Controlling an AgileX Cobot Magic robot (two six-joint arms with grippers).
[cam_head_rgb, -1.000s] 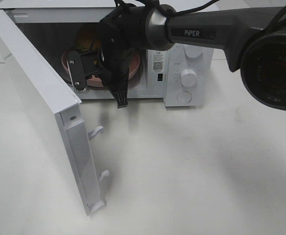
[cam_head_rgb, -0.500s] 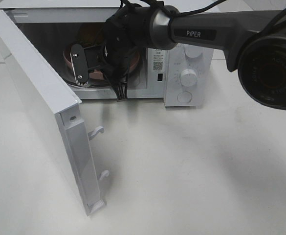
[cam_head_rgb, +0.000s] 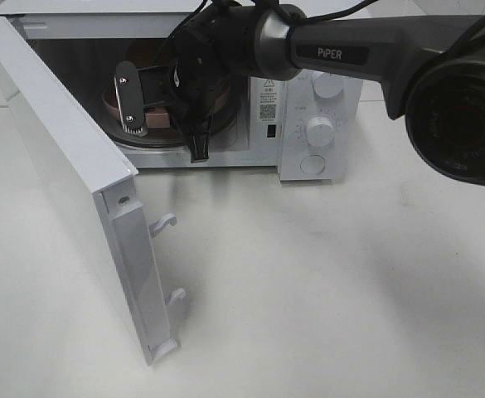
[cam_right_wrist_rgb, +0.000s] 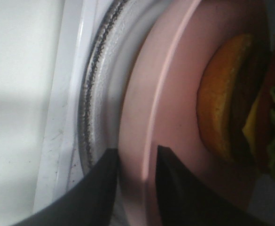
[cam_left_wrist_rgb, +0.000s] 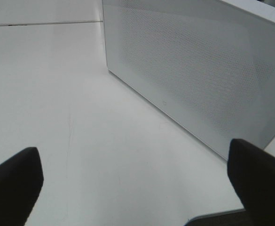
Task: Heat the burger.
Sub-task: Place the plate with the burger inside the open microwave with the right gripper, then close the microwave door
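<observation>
The burger [cam_right_wrist_rgb: 231, 99] sits on the round pink plate [cam_right_wrist_rgb: 175, 117], and the plate rests on the glass turntable [cam_right_wrist_rgb: 97, 94] inside the white microwave [cam_head_rgb: 321, 91]. My right gripper [cam_right_wrist_rgb: 137, 188] reaches into the cavity. Its jaws straddle the plate's near rim and stand apart, with a gap beside the rim. From above, the right gripper [cam_head_rgb: 163, 124] and its wrist cover most of the pink plate [cam_head_rgb: 157, 120] and hide the burger. My left gripper [cam_left_wrist_rgb: 132, 183] is open and holds nothing. It hangs over the table outside the microwave door [cam_left_wrist_rgb: 198, 70].
The microwave door [cam_head_rgb: 60, 149] is swung wide open to the left, and its latch hooks [cam_head_rgb: 166, 222] point toward the middle of the table. Two knobs and a button [cam_head_rgb: 318, 131] are on the panel right of the cavity. White tabletop [cam_head_rgb: 325, 282] lies in front.
My right gripper has carried the plate further back into the microwave and set it lower on the turntable. Its jaws have parted from the rim. The left gripper has stayed open.
</observation>
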